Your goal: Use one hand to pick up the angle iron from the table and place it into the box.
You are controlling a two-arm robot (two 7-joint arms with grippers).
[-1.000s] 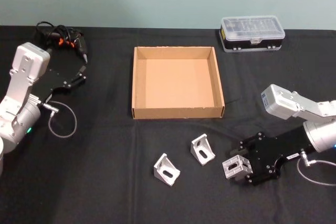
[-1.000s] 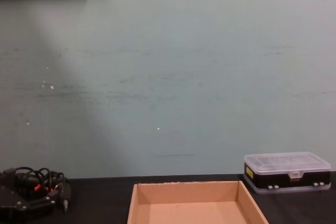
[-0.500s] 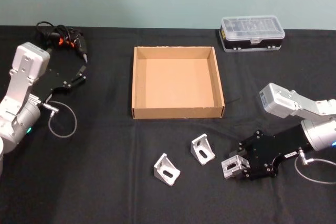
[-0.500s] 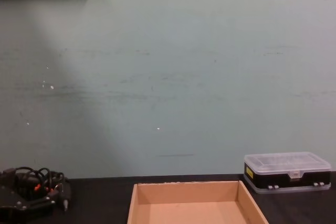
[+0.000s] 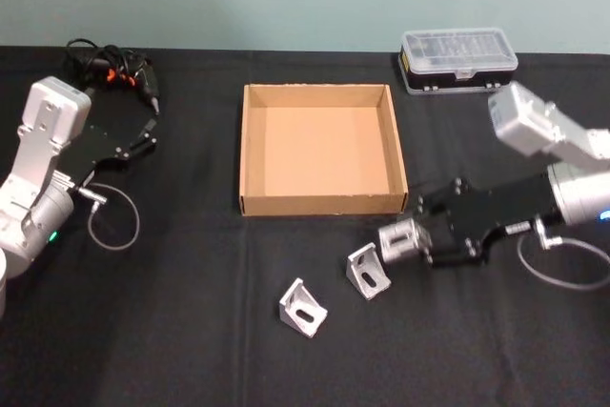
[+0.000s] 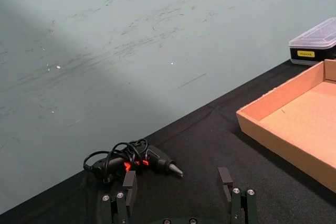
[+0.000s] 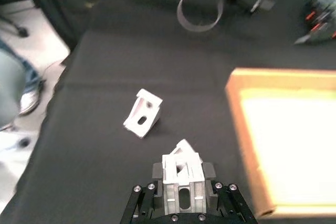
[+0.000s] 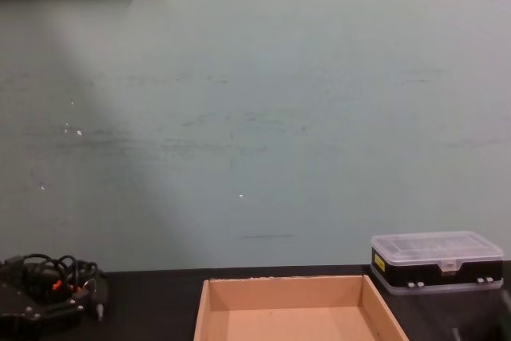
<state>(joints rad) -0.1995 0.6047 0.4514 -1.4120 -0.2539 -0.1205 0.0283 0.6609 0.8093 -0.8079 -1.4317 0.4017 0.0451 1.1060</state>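
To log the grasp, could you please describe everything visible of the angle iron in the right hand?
The held angle iron is a small bracket of pale silver-grey metal with a slot in one face. The right hand is shut on it, gripping it on opposite sides. It is near the box's front right corner, outside it, and seems lifted off the table. A second angle iron lies on the table close beside it.
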